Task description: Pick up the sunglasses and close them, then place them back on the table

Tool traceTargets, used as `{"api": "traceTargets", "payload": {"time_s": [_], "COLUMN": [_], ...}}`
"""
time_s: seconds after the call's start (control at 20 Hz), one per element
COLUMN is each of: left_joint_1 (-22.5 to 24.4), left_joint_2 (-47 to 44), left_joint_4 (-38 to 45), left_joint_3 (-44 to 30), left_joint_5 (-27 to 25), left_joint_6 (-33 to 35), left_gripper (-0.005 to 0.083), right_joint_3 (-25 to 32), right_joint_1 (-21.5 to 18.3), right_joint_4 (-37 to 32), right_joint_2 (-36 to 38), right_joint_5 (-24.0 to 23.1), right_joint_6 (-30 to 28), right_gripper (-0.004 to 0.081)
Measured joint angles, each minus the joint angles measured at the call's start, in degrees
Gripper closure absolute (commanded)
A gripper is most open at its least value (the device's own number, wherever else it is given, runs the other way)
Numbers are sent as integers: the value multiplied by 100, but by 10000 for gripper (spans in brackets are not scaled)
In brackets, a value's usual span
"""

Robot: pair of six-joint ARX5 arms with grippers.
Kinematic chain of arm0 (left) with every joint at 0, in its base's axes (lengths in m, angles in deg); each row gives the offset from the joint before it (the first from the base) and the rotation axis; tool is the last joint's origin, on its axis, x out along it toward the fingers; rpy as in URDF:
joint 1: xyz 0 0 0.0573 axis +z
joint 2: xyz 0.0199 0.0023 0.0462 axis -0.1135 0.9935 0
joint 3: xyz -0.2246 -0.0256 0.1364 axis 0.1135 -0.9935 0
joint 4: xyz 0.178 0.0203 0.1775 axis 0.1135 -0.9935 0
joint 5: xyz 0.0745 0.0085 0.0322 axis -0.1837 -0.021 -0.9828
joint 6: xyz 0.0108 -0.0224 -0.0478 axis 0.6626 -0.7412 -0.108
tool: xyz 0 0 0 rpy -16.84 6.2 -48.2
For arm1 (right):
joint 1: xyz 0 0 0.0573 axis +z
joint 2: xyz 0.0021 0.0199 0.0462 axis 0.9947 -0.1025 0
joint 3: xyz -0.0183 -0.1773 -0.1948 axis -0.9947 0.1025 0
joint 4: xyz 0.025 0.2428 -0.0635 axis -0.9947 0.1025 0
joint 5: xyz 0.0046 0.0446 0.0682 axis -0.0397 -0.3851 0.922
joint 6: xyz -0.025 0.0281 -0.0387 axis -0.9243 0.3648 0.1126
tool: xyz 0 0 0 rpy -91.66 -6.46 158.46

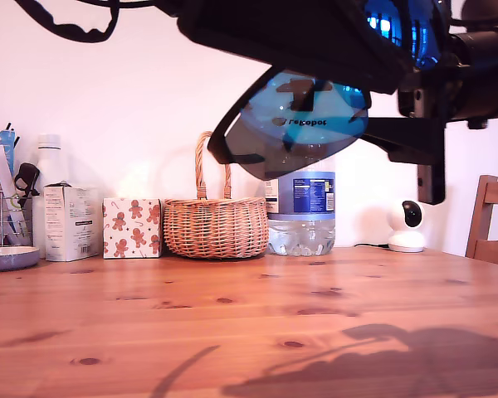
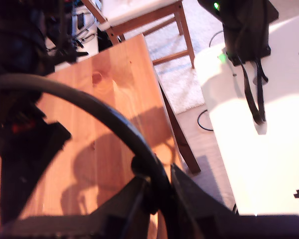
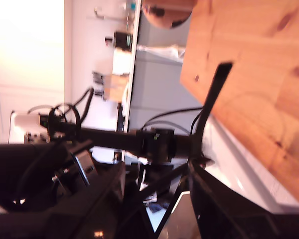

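The sunglasses [image 1: 303,124] hang high above the table [image 1: 232,323], with the blue mirrored lens facing the exterior camera and the black frame tilted. Dark arm parts surround them at the top of the exterior view, and I cannot tell there which arm is which. In the first wrist view the curved black frame [image 2: 114,119] runs into my first gripper [image 2: 157,194], which is shut on it over the table [image 2: 109,84]. In the second wrist view a thin black temple arm [image 3: 213,94] sticks out from my second gripper [image 3: 189,169], which is shut on it beside the table [image 3: 259,64].
Along the table's back edge stand a pen holder [image 1: 4,207], a white carton [image 1: 70,222], a gingerbread box [image 1: 133,227], a wicker basket [image 1: 216,224], a water bottle [image 1: 301,215] and a white camera [image 1: 407,225]. A wooden chair [image 1: 491,220] is at the exterior view's right.
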State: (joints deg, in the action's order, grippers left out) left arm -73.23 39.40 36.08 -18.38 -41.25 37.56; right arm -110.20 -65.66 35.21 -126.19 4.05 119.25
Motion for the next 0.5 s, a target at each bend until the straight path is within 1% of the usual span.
{"api": "traceTargets", "payload": {"time_s": [0.3,0.5], "left_joint_1": [7,74], "left_joint_2": [0,-42], "left_joint_4": [4,11], "left_joint_3": [0,0], "left_joint_5": [-205,-201], "left_joint_6": [210,251], "left_gripper": [793,793], "right_joint_3": [0,-9], "right_joint_1": [275,459], "right_joint_4": [125,481], "right_joint_2": [0,0], "right_joint_5": [-15,-7], "right_joint_6": [0,-216], "right_gripper": [412,412]}}
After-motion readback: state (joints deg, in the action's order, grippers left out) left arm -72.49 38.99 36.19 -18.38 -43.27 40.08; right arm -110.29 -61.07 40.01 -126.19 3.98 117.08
